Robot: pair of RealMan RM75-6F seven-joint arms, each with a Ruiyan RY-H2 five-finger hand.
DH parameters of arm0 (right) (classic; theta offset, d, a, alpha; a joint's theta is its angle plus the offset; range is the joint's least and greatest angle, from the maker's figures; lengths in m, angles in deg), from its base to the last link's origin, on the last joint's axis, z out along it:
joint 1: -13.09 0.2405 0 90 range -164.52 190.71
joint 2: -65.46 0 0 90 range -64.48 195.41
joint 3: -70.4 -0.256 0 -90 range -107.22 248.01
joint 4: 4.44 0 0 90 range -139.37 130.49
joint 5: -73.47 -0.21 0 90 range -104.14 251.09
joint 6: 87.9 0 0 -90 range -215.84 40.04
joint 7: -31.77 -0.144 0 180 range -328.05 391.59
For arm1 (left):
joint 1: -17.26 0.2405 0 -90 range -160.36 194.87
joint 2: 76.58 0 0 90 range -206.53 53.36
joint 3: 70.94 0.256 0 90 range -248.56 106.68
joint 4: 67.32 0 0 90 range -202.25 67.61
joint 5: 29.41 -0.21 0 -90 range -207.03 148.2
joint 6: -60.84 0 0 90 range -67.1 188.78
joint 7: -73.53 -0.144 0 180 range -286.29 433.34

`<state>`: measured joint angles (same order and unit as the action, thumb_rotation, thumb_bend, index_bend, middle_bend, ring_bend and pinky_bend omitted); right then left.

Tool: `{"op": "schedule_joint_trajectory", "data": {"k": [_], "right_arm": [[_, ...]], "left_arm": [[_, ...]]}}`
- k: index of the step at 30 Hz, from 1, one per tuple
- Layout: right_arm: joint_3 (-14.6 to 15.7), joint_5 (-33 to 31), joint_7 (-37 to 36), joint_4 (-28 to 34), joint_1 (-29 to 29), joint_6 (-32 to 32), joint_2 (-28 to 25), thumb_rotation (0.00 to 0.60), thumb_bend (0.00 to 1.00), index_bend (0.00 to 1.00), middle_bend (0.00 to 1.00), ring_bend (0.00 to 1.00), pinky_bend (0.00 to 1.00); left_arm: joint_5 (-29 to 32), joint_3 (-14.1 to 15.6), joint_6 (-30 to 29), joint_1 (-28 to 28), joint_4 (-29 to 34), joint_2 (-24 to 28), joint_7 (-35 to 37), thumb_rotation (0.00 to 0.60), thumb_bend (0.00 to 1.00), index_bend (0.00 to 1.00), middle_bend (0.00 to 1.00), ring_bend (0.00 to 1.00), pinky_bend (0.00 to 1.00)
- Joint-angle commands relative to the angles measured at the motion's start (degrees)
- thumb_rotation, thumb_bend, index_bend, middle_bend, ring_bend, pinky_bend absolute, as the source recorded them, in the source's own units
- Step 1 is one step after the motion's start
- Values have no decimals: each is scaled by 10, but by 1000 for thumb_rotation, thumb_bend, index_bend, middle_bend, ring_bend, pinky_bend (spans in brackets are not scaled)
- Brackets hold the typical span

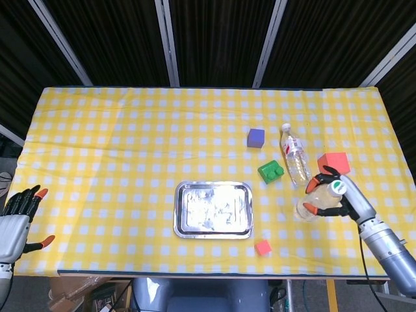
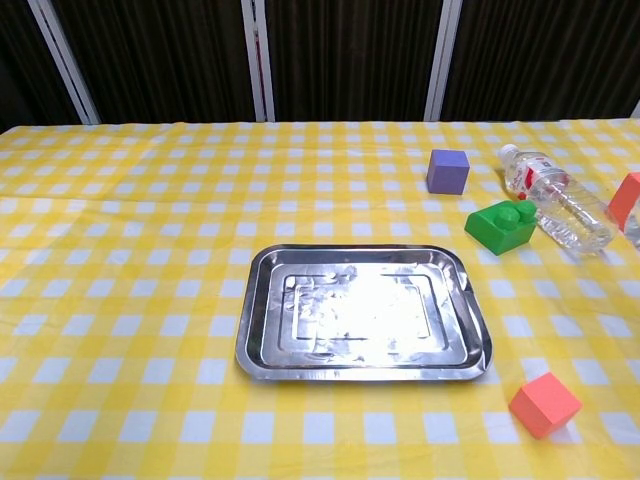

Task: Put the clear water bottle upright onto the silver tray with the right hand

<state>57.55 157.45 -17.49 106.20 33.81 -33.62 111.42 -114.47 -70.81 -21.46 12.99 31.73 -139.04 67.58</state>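
Observation:
In the head view my right hand (image 1: 337,197) grips a clear water bottle (image 1: 311,207) near its green-and-white cap. The bottle is tilted, its base pointing left and down, above the cloth well right of the silver tray (image 1: 179,211). The tray lies empty at the table's front centre, also seen in the chest view as the tray (image 2: 252,330). Neither the right hand nor the held bottle shows clearly in the chest view. My left hand (image 1: 15,221) hangs off the table's front left corner, fingers apart, holding nothing.
A second clear bottle (image 1: 295,160) (image 2: 558,208) with a white cap lies on its side behind the green block (image 1: 270,171) (image 2: 500,226). A purple cube (image 2: 447,170), a large red cube (image 1: 333,164) and a small red cube (image 2: 545,403) also sit to the tray's right.

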Motion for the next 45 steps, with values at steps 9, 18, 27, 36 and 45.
{"op": "schedule_joint_trajectory", "data": {"k": [9,18,27,36,45], "right_arm": [[1,-80,198,79,93,-46,164,600,568,897,734,450,0],[-12,-216,351,57,168,-22,344,600,569,897,734,451,0],[-42,-278,395,-4,204,12,441,600,569,897,734,450,0],[-55,-264,397,-38,186,60,447,600,569,898,734,450,0],[-28,-234,350,-34,147,45,400,600,569,897,734,450,0]], "left_arm": [[-8,2,-2,1,-3,10,26,600,141,9,0,0,0],[-14,6,3,-1,-6,10,33,600,141,9,0,0,0],[-10,6,-6,6,-8,21,55,600,141,9,0,0,0],[-11,8,-14,12,-8,27,60,600,141,9,0,0,0],[-8,8,-8,11,-5,23,48,600,141,9,0,0,0]]}}
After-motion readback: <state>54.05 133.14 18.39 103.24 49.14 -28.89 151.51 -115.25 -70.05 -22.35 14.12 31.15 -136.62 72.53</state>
